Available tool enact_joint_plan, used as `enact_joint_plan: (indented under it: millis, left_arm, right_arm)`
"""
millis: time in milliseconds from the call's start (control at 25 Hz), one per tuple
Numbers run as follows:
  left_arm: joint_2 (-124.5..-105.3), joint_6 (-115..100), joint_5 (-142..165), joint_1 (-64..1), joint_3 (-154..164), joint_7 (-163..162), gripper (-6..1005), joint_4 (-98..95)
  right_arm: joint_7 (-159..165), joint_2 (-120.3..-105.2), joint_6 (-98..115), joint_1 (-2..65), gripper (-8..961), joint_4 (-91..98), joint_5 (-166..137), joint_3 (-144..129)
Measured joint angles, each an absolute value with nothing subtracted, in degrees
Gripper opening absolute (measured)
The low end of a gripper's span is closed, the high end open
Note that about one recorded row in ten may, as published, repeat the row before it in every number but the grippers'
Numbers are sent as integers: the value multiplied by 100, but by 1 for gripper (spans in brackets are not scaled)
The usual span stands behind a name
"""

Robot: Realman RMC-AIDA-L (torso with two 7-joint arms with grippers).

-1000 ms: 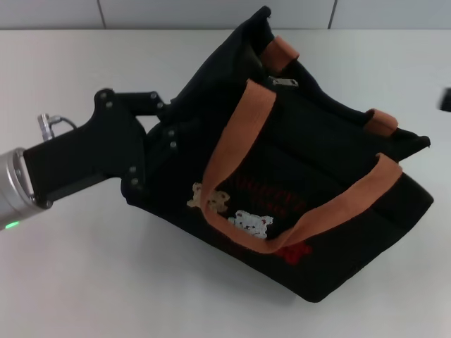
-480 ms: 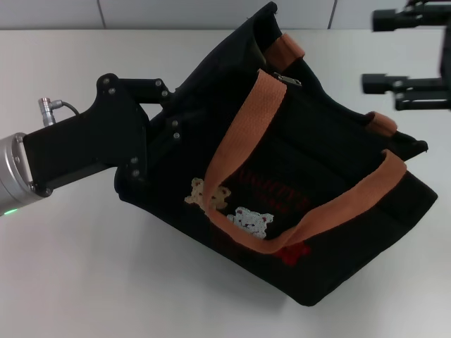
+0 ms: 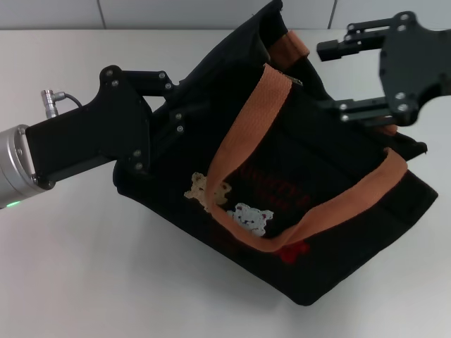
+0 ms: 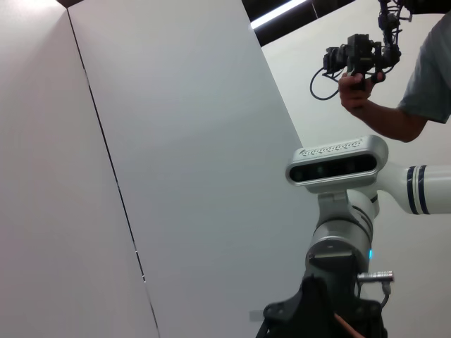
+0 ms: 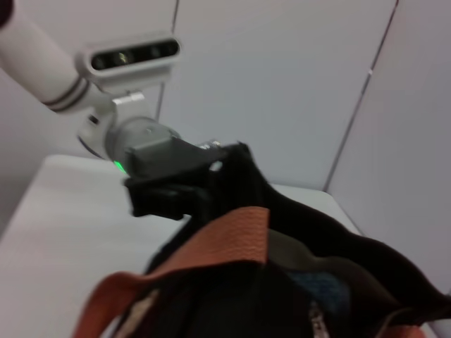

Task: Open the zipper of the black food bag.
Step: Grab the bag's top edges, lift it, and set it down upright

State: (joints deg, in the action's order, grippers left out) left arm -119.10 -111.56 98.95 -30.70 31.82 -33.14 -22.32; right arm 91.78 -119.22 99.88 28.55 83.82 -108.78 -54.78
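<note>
**Right claw brought in over the bag top while the left claw held the end**

The boxy black fabric food bag with orange-brown webbing handles [image 3: 282,176] was seen lying tilted on the white table [image 3: 84,282], filling the centre and right of the head view, its bear patches and red lettering facing the camera. Its left end was pinched by the left claw [image 3: 165,127], set at centre left of the frame with its fingers pressed against the fabric.

The change lay with the right claw [image 3: 331,76]. A second before, only its fingertips showed at the right edge of the head view; half a second before, it had appeared at the upper right edge; now it had been carried inward and stood spread wide over the bag's top edge, in the upper right of the frame, nothing held between its fingers. The bag had also been shifted slightly by the left arm.

The black zipper with its small silver pull [image 3: 296,81] was glimpsed near the upper handle, just left of the spread fingers. The pull was judged not yet gripped, so the opening was taken as still to be begun, the approach being nearly complete.
</note>
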Motion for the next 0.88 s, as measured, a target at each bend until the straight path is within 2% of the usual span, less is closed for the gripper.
enact_joint_plan:
  millis: [480,880]
  left_arm:
    - [-11903,-11229,9824,-3096,3208,-3313,145,-2233]
    - [-11900,-11250,9824,-3164,3208,-3313,145,-2233]
  right_arm:
    - [9313,-11928,9236,3002,682,8384,-11085,-6000]
    - [9403,-11950,8898,2976,597,8485,-11225,-6435]
